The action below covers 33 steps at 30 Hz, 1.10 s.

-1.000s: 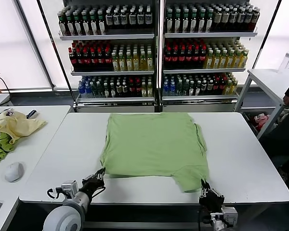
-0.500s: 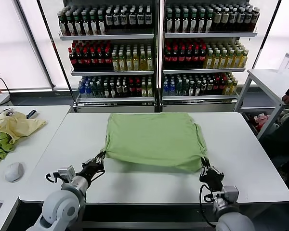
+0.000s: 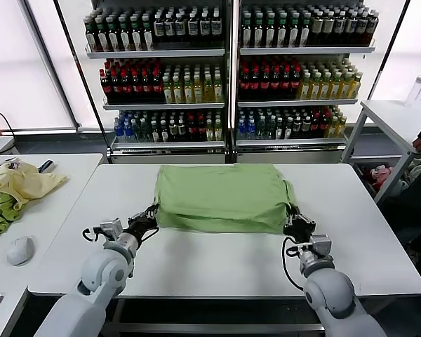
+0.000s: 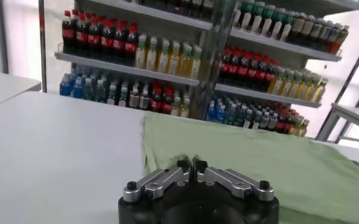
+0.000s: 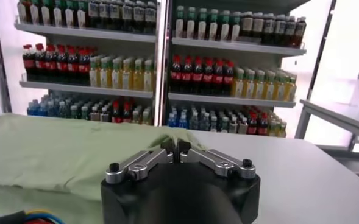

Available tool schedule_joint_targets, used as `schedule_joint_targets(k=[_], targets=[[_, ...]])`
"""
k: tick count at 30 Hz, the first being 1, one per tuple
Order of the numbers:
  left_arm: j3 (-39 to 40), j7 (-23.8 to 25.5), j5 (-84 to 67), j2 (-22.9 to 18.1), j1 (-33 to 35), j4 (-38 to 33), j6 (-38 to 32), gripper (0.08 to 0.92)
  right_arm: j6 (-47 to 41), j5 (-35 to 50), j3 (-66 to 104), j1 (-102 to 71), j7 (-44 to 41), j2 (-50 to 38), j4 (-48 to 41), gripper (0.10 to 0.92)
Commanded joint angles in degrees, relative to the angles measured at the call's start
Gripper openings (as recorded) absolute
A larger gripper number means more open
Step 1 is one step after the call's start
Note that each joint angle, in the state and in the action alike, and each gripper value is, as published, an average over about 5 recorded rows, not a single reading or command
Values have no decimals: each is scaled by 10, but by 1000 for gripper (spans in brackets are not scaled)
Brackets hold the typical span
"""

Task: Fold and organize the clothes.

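Head view: green shirt (image 3: 221, 198) lies on the white table (image 3: 217, 260), its near part doubled back over the rest. Left gripper (image 3: 149, 220) pinches the near-left corner of the fold, fingers pressed together. Right gripper (image 3: 295, 225) pinches the near-right corner likewise. Yellow cloth (image 3: 21, 182) sits on the side table, well apart.

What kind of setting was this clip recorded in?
Probably a mock shop or test lab: drink-bottle shelves stand behind white tables, where both end effectors, left and right, fold a green shirt.
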Motion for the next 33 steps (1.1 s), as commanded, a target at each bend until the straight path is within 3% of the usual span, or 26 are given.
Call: schedule_joint_targets(k=[1, 7, 18, 26, 30, 33], targets=[[37, -5, 53, -19, -50, 82, -2, 106, -23, -17, -32, 72, -4, 3, -72, 132], [25, -8, 65, -21, -22, 48, -1, 142, -51, -46, -28, 42, -24, 5, -52, 213], [-3, -24, 78, -13, 33, 21, 1, 452, -43, -32, 43, -48, -20, -10, -5, 541], [11, -20, 61, -18, 5, 65, 13, 685, -86, 26, 50, -35, -7, -5, -34, 768], [22, -21, 63, -21, -8, 79, 11, 785, -111, 56, 31, -16, 1, -3, -46, 818], [28, -21, 64, -21, -11, 86, 11, 773, -117, 74, 18, -6, 6, -2, -53, 810]])
